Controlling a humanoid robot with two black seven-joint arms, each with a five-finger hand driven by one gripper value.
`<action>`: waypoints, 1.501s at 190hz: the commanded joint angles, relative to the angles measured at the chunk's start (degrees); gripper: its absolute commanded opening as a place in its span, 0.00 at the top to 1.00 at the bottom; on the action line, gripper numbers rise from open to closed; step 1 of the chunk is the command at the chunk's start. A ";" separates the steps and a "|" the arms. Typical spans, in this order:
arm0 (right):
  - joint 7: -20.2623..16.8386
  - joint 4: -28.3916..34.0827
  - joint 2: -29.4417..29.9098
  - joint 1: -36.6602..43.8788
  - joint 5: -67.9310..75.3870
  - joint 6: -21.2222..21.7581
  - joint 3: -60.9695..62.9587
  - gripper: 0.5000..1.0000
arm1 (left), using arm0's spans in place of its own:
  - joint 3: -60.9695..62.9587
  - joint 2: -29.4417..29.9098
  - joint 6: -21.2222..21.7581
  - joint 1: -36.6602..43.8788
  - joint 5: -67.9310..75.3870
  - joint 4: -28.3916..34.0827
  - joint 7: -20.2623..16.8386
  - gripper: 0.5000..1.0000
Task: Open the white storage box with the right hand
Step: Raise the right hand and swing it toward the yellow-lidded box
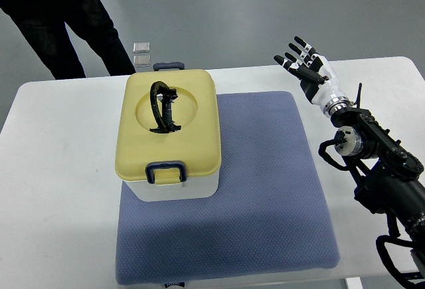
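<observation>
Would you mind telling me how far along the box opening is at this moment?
Nothing looks done: the yellow lid sits flat on the white storage box, and its front latch appears closed. The right hand is open, holding nothing, off beyond the blue mat, well right of the box. Left: reach over, release the latches, lift the lid.

- The storage box [174,186] looks like smooth plastic: a white body under a matt pale-yellow lid [189,119].
- Its handle [163,107] at the lid's centre is glossy black plastic.
- The clasp [166,171] at the lid's 6 o'clock edge is dark blue plastic.
- The mat [259,196] is blue-grey cloth with a fine dimpled weave.
- The bench [60,189] is smooth, matt white.
- The right hand [307,66] has hard black and white shells, with slightly shiny fingers [300,42].
</observation>
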 commanded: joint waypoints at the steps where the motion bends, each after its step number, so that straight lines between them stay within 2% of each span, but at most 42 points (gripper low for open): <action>1: 0.08 0.00 0.00 0.00 0.00 0.00 0.00 0.16 | -0.07 0.00 0.00 0.00 -0.02 -0.06 0.00 0.00; 125: 0.08 0.00 -0.53 0.44 0.00 0.61 0.00 0.16 | -0.07 0.00 0.00 0.00 -0.11 0.12 0.00 0.00; 162: 0.08 0.00 -0.35 0.18 0.00 3.77 0.00 0.16 | -0.07 0.00 0.00 0.00 -0.11 0.03 0.00 0.00; 238: 0.08 0.09 -1.58 2.55 -0.97 6.24 -0.97 0.16 | -0.07 0.00 0.00 0.00 -0.11 0.03 0.00 0.00; 285: 2.98 0.09 -4.84 7.47 -5.10 7.12 -8.26 0.16 | -0.07 0.00 0.00 0.00 -0.11 0.03 0.00 0.00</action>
